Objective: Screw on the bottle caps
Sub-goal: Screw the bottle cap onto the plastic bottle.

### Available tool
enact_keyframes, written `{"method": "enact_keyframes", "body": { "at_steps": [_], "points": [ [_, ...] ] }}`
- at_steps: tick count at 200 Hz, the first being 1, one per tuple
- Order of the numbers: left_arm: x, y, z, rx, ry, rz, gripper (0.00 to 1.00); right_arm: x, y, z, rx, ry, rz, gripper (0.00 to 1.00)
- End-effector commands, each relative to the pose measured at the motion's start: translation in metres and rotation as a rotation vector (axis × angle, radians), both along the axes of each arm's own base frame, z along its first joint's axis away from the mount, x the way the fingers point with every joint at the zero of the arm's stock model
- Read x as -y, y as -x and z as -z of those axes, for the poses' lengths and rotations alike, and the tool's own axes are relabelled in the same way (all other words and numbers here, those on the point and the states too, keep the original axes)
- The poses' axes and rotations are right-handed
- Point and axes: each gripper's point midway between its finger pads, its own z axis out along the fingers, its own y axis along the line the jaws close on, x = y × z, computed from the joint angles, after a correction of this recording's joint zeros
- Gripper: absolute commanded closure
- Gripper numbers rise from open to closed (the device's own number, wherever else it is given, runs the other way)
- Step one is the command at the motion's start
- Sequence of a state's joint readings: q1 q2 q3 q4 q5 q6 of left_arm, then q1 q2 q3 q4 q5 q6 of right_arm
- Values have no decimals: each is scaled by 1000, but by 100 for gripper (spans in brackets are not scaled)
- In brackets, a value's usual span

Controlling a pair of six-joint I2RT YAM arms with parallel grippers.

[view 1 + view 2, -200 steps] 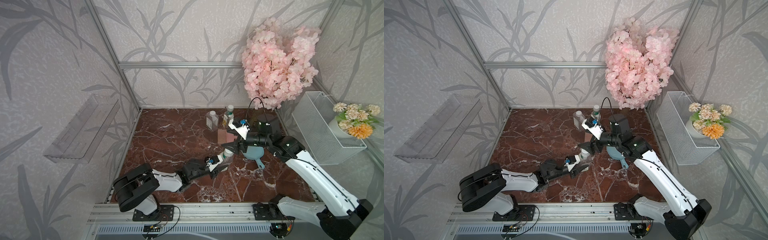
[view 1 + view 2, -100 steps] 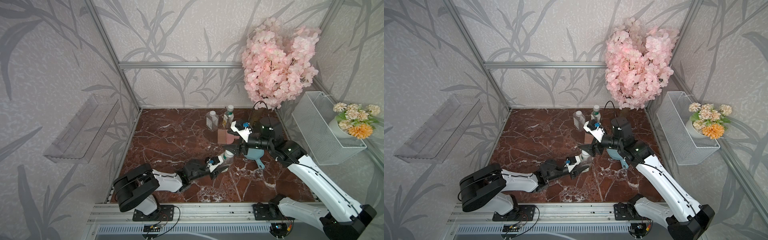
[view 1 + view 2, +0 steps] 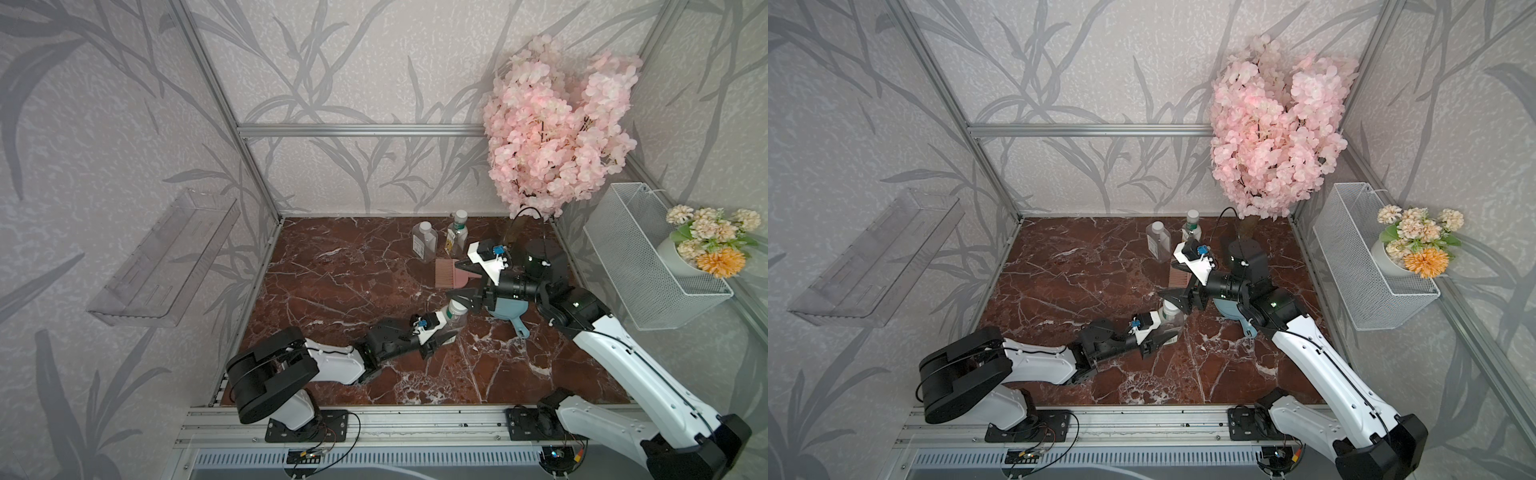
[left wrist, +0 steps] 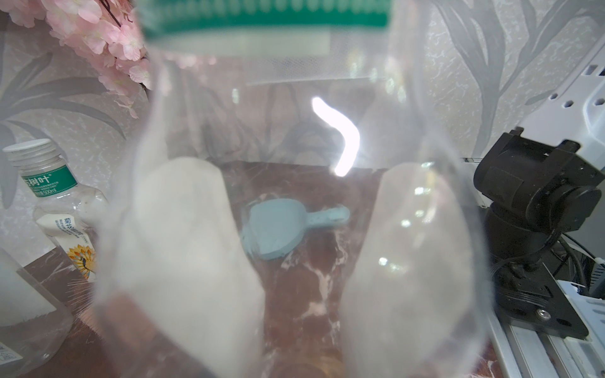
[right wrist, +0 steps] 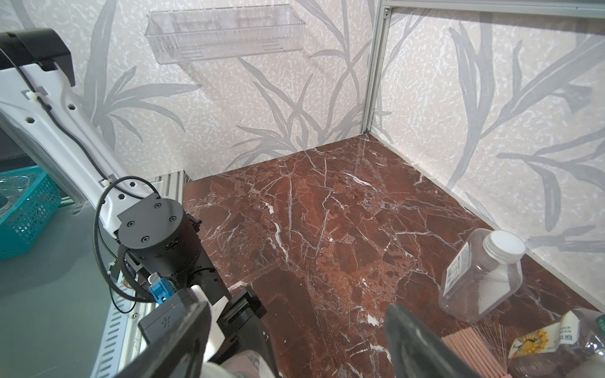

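The left gripper is clamped on the lower body of a round clear bottle near the middle of the marble tabletop. In the left wrist view this bottle's clear wall fills most of the frame. A white cap sits on its neck. How tightly it sits cannot be told, nor whether the bottle's base touches the marble. The right gripper hangs just beside that cap with its jaws spread wide and nothing between them; in the right wrist view its dark fingers stand well apart. Under the right wrist lies a blue-grey paddle brush, and just behind the gripper lies a pink comb. A square bottle and a second round bottle stand upright just beside each other close to the back wall, both capped, with the comb's teeth near their bases. A broad stretch of bare marble runs from the held bottle to the left wall and to the front rail. On the right the room is tighter: a wire basket hangs on the right wall near the table's edge, and a pink blossom branch overhangs the back right corner. A clear shelf is fixed to the left wall, above the table's edge.
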State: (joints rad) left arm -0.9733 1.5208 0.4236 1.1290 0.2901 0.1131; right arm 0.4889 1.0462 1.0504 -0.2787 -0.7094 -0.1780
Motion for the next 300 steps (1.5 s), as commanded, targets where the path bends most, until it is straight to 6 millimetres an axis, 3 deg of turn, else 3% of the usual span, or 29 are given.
{"method": "enact_keyframes", "body": {
  "at_steps": [1, 46, 70, 97, 181, 264, 300],
  "points": [
    [-1, 0, -33, 60, 101, -7, 69, 1, 5, -8, -3, -20, -10, 13],
    [-11, -4, -29, 27, 113, -43, 69, 16, 32, -53, 45, -111, -137, 11],
    [-15, -3, -29, 29, 102, -42, 69, 16, 57, -50, 22, -99, -277, 11],
    [-14, 1, -34, 36, 107, -21, 69, 12, 65, -42, 78, -72, -337, 13],
    [-13, 2, -37, 38, 115, -11, 69, -7, 47, -24, 156, 13, -349, 27],
    [-12, 0, -38, 40, 111, -15, 69, -8, 46, -16, 160, 33, -347, 50],
    [-13, -1, -42, 52, 118, -26, 69, -7, 48, -11, 147, 33, -338, 53]
  ]
}}
